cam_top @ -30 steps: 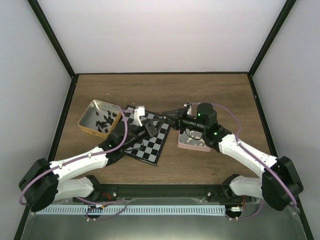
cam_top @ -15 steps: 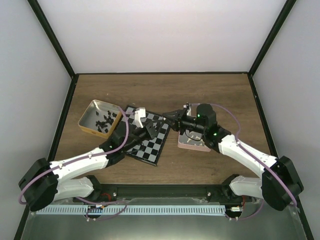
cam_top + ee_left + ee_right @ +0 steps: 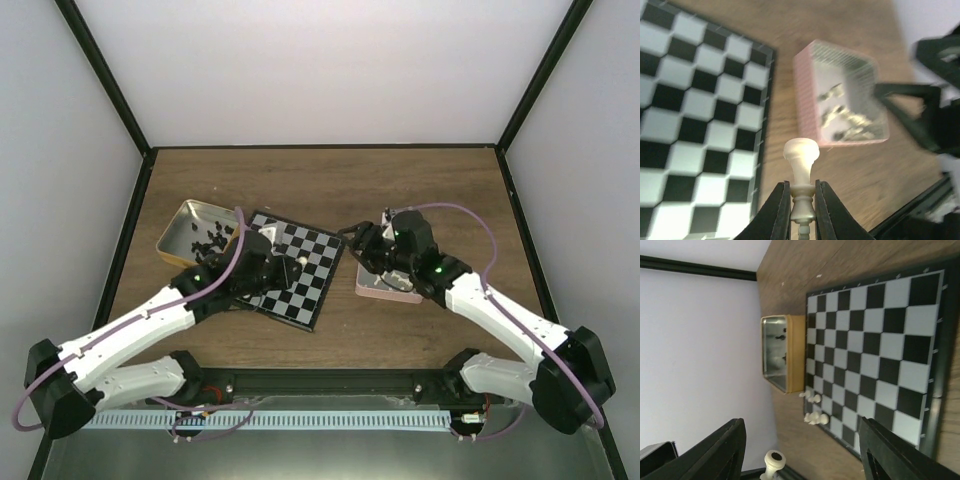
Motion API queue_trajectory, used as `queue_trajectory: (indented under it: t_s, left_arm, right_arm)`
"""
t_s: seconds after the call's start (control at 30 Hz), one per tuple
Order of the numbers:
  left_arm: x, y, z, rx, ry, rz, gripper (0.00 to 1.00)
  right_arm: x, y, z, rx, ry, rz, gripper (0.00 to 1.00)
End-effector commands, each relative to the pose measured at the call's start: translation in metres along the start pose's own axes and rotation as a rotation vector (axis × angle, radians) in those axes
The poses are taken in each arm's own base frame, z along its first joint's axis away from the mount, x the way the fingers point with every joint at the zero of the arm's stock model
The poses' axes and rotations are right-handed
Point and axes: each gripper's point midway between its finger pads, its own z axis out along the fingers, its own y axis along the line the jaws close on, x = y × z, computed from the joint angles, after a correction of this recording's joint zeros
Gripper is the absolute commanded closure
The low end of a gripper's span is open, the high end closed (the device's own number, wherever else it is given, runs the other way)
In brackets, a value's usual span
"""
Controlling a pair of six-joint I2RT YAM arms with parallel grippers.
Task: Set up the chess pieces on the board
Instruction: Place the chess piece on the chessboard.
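Off the board's (image 3: 310, 270) left side sits the gold tin (image 3: 180, 232) on the desk (image 3: 330, 180), with small black pieces (image 3: 205, 240) scattered inside it. A few cream pieces (image 3: 812, 409) stand on the board's squares along the edge facing that tin. Over the board hangs the left gripper (image 3: 290, 265), and its 2 fingers (image 3: 781, 210) are clamped tight on the stem of 1 cream pawn (image 3: 801, 155), held with its round base sticking out past the tips. From the wrist view, that pawn shows against the bare wood past the board's rim. Beside the board's right edge lies the pink tin (image 3: 385, 285), more cream pieces (image 3: 845, 117) jumbled inside. Above that tin's board-side end hovers the right gripper (image 3: 362, 243), its fingers (image 3: 715, 455) spread wide apart with nothing between them.
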Motion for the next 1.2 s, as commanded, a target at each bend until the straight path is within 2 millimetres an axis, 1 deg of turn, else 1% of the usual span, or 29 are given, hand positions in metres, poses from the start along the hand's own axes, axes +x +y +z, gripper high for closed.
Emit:
queue_trajectory:
  t_s: [0.0, 0.07, 0.13, 0.23, 0.33, 0.43, 0.63, 0.7, 0.8, 0.83, 0.9, 0.93, 1.0, 1.17]
  left_arm:
    - [0.053, 0.068, -0.026, -0.333, 0.326, 0.081, 0.96]
    - [0.063, 0.069, -0.026, -0.335, 0.432, 0.141, 0.96]
    - [0.067, 0.073, -0.023, -0.373, 0.501, 0.187, 0.96]
    - [0.077, 0.084, -0.011, -0.421, 0.597, 0.241, 0.96]
    - [0.086, 0.099, -0.001, -0.485, 0.672, 0.274, 0.96]
    - [0.09, 0.105, 0.008, -0.508, 0.726, 0.301, 0.96]
    - [0.09, 0.123, 0.012, -0.57, 0.795, 0.328, 0.96]
    - [0.087, 0.129, 0.011, -0.585, 0.806, 0.328, 0.96]
    - [0.077, 0.14, 0.005, -0.631, 0.804, 0.318, 0.95]
    - [0.076, 0.14, 0.005, -0.616, 0.806, 0.306, 0.95]
    - [0.076, 0.133, 0.009, -0.568, 0.807, 0.294, 0.95]
    - [0.074, 0.132, 0.009, -0.572, 0.804, 0.297, 0.95]
    - [0.071, 0.136, 0.01, -0.596, 0.799, 0.301, 0.95]
    - [0.076, 0.14, 0.013, -0.598, 0.823, 0.294, 0.95]
  right_arm:
    - [-0.012, -0.026, -0.01, 0.124, -0.094, -0.095, 0.36]
    - [-0.012, -0.033, -0.01, 0.142, -0.098, -0.094, 0.36]
    - [-0.011, -0.037, -0.009, 0.147, -0.098, -0.095, 0.37]
    - [-0.009, -0.037, -0.007, 0.144, -0.085, -0.097, 0.36]
    - [-0.01, -0.037, -0.008, 0.145, -0.09, -0.105, 0.36]
    - [-0.012, -0.036, -0.011, 0.149, -0.107, -0.114, 0.36]
    - [-0.013, -0.041, -0.014, 0.158, -0.121, -0.12, 0.37]
    - [-0.012, -0.044, -0.014, 0.163, -0.12, -0.119, 0.37]
    - [-0.012, -0.048, -0.014, 0.169, -0.123, -0.114, 0.37]
    - [-0.012, -0.049, -0.014, 0.171, -0.125, -0.114, 0.37]
    - [-0.012, -0.05, -0.015, 0.172, -0.129, -0.114, 0.37]
    - [-0.012, -0.051, -0.015, 0.173, -0.129, -0.115, 0.37]
    - [-0.013, -0.051, -0.015, 0.174, -0.13, -0.118, 0.36]
    - [-0.013, -0.051, -0.015, 0.176, -0.133, -0.12, 0.37]
